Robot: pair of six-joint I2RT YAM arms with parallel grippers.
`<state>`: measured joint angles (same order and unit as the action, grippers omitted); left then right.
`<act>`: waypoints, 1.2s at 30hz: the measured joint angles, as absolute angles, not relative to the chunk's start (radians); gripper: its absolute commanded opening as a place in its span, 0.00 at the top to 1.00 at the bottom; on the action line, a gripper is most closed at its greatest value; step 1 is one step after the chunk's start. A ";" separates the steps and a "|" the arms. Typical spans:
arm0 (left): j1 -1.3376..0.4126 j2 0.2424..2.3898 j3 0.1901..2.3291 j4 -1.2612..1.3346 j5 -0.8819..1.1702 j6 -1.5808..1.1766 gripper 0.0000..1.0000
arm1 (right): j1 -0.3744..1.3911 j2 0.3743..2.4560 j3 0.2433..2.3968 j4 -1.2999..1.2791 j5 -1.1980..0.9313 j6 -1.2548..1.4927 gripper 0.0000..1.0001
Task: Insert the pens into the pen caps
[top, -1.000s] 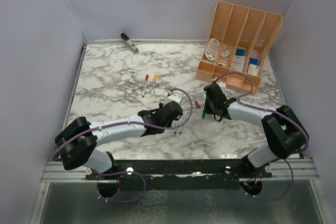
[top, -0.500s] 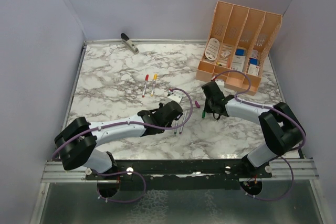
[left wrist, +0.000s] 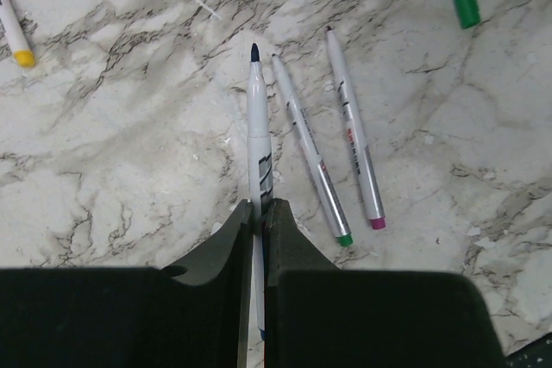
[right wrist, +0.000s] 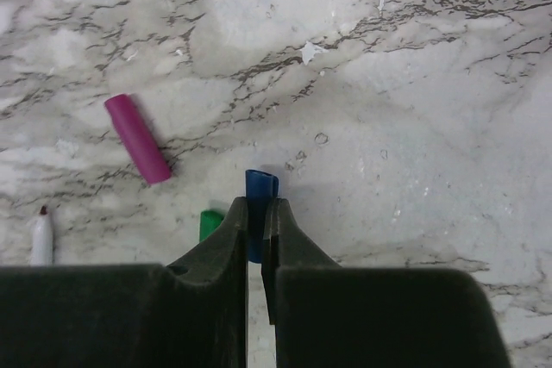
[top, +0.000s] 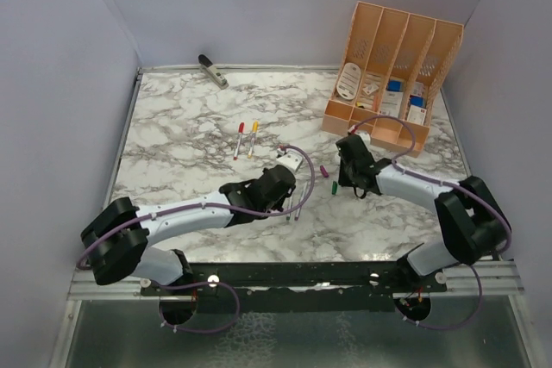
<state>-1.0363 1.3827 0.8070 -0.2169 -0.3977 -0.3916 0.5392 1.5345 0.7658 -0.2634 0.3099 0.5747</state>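
My left gripper is shut on a white pen with a dark blue tip that points forward over the marble. Two more pens lie just right of it, one green-ended and one magenta-ended. My right gripper is shut on the blue cap, its open end facing away. The magenta cap and the green cap lie on the table to its left. In the top view the left gripper and the right gripper face each other, with the magenta cap between them.
Two pens with red and yellow caps on lie further back on the marble table. A grey stapler-like tool sits at the back left. An orange desk organizer stands at the back right, close behind the right arm.
The left arm's elbow has dropped back toward the near left, its gripper staying by the pens. The right gripper has shifted slightly, now shut on the blue cap.
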 measured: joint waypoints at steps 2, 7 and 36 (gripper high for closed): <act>-1.036 1.339 0.780 -0.173 -0.366 -0.375 1.00 | 0.539 1.471 0.743 -0.269 0.293 0.559 0.99; -1.036 1.221 0.716 -0.053 -0.292 -0.345 1.00 | 0.539 1.220 0.728 -0.184 0.234 0.518 0.99; -1.036 1.096 0.442 0.709 0.024 -0.402 1.00 | 0.539 0.879 0.361 0.858 -0.339 0.564 0.99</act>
